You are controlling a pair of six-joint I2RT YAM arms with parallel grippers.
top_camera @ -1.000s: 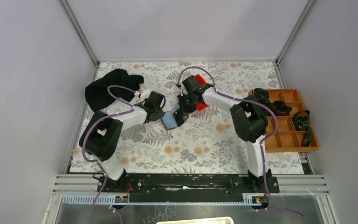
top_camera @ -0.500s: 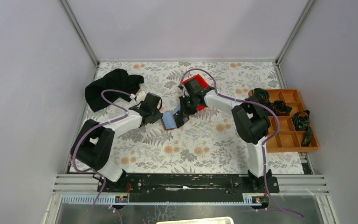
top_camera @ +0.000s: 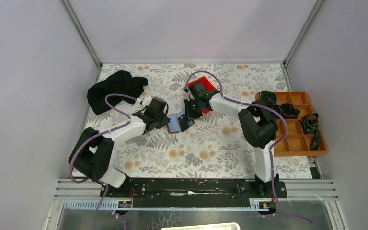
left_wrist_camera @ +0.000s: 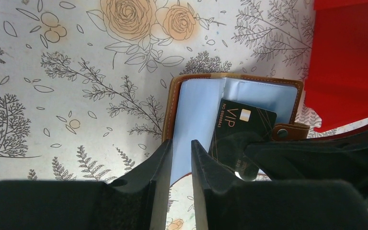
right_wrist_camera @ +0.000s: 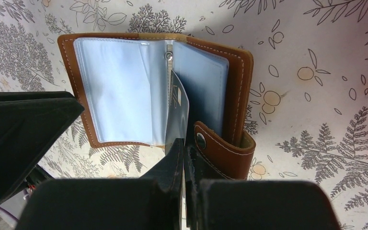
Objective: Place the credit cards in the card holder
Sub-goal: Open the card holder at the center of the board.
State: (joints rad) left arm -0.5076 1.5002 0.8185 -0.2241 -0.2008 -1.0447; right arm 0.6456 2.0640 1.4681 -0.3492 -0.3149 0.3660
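**A:** so where's the card holder (top_camera: 174,123) seen here?

**B:** it's laid open on the flowery table cloth (top_camera: 196,153), mid-table between the two grippers, with the red bin (left_wrist_camera: 345,57) just beside it. The brown cover is turned down and the pale blue clear pockets (right_wrist_camera: 115,96) are turned up. The clasp tab (right_wrist_camera: 220,148) is flopped out at one side.

**A:** and the credit card (left_wrist_camera: 242,127)?

**B:** a dark one, "VIP" printed on it. It's pinched in the right gripper (right_wrist_camera: 184,147), whose fingers are pressed together on its near end. It's held tilted on edge, with the far end poked in at the fold, just beside the tab. Whether the tip is actually inside a pocket can't be made out.

**A:** left gripper (left_wrist_camera: 181,143)?

**B:** it's parked over the other half of the holder. A narrow gap is seen between the fingers, filled by blue pocket, and the brown edge is tucked under one finger. Clamped or only resting on it, can't be told tbh.

**A:** anything else?

**B:** a black cloth (top_camera: 115,90) is bunched at the far left, and an orange tray (top_camera: 294,141) is set at the right edge, well apart.
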